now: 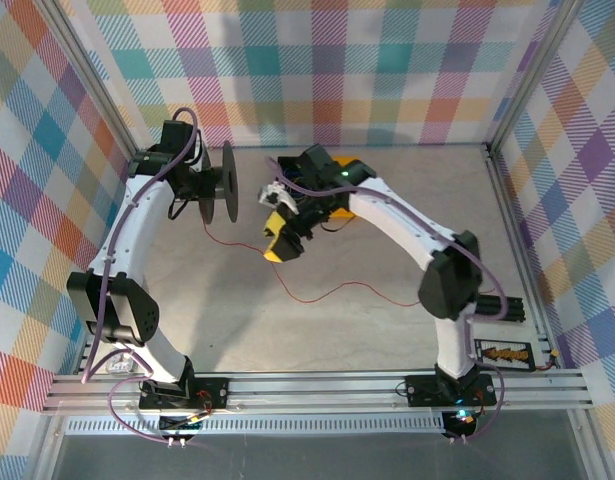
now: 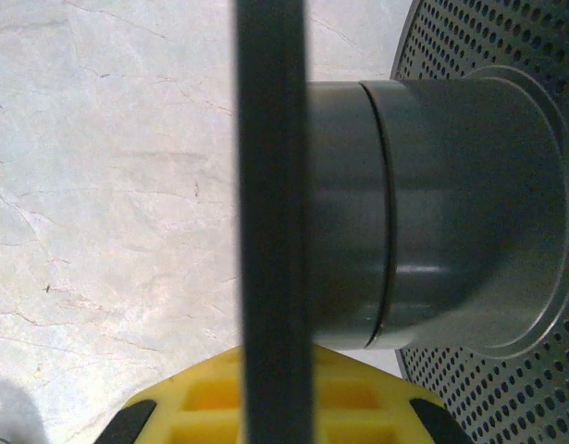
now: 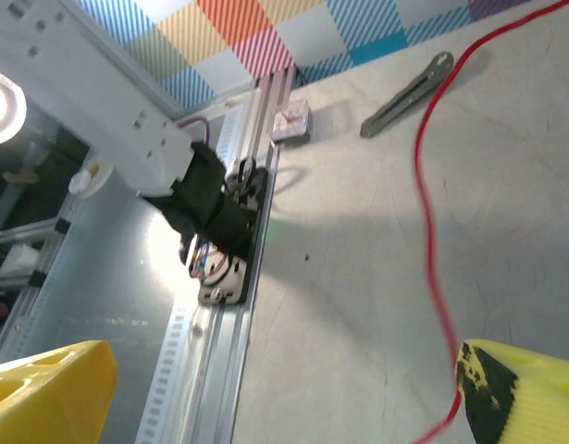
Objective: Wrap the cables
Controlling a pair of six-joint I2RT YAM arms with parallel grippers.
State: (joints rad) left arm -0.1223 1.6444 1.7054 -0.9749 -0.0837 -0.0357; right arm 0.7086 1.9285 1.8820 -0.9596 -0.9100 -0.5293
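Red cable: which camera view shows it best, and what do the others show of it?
The top view: the red cable lies in one long loose curve across the table. The right wrist view catches one short stretch of cable, close up.

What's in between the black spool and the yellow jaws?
In the top view, bare table and the thin red cable, stretching from the spool toward the yellow jaws of the right gripper.

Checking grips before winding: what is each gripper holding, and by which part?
The left gripper is shut on the spool, clamping its thin flange. The right gripper is open; the red cable passes one finger unheld.
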